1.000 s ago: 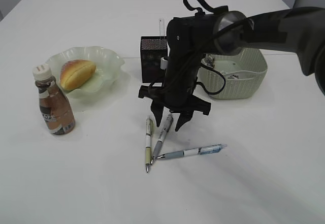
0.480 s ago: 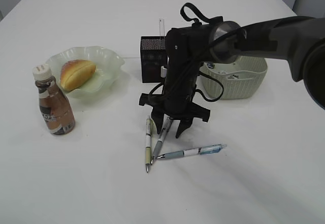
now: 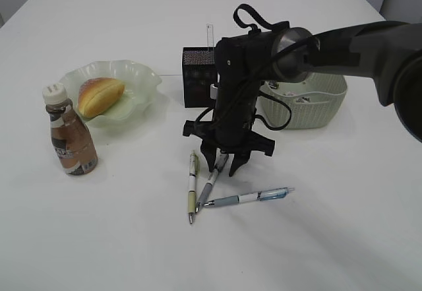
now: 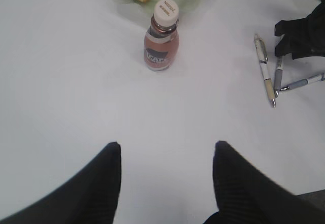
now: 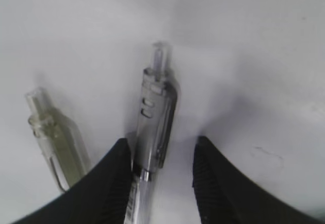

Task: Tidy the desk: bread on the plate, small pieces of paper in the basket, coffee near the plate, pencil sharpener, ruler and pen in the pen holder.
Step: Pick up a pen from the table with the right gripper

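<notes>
Jaws of the right gripper [image 3: 225,165] stand partly apart astride the grey pen [image 5: 154,113] on the table [image 3: 316,238]; one finger [image 5: 112,183] touches its barrel. Left gripper [image 4: 166,176] hovers open, empty, near the coffee [image 4: 161,35].

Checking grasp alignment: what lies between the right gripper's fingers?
The grey pen lies between the right gripper's fingers, nearer one finger; shown in the right wrist view.

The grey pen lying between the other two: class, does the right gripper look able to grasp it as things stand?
Probably yes: the right gripper straddles the grey pen, one finger touching it; the green pen lies clear beside.
</notes>
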Tool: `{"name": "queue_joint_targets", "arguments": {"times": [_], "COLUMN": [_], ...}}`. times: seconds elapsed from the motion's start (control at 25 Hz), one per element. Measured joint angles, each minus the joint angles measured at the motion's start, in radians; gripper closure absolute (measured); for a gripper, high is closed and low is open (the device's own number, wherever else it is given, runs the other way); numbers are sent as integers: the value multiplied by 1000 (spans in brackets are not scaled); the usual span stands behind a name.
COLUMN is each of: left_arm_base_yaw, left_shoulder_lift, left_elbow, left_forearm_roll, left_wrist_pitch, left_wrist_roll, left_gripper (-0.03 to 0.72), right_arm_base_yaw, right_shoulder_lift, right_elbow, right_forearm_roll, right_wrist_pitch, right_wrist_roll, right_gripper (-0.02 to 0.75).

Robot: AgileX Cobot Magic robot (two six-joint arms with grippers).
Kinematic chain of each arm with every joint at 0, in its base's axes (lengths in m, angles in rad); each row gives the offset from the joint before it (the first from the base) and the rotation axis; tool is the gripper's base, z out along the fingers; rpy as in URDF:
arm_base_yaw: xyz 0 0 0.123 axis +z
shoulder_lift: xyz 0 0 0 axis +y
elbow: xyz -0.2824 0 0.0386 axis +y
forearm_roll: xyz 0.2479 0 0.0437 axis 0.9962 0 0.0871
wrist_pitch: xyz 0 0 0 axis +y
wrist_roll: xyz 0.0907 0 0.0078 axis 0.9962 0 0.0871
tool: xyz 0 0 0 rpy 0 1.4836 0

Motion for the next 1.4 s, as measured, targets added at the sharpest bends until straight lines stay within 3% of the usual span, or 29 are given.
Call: {"name": "queue_joint_targets", "arguments": {"times": [0.76,0.96,1.4], "left_arm_base_yaw": [0,0,0], "left_shoulder_lift": [0,0,0], "left_elbow": [0,0,0], "left_forearm_roll": [0,0,0], "left_wrist_pitch": [0,0,0], "left_wrist_roll": [0,0,0], "left_gripper": [272,272,272], "right_arm_base_yaw": [0,0,0], "right_shoulder_lift": [0,0,0], "right_elbow": [0,0,0], "right_forearm_roll": [-4,-6,-31], "right_wrist_pitch": [32,32,30], "right_wrist_roll": [89,117,171], "right_gripper": [433,524,630]}}
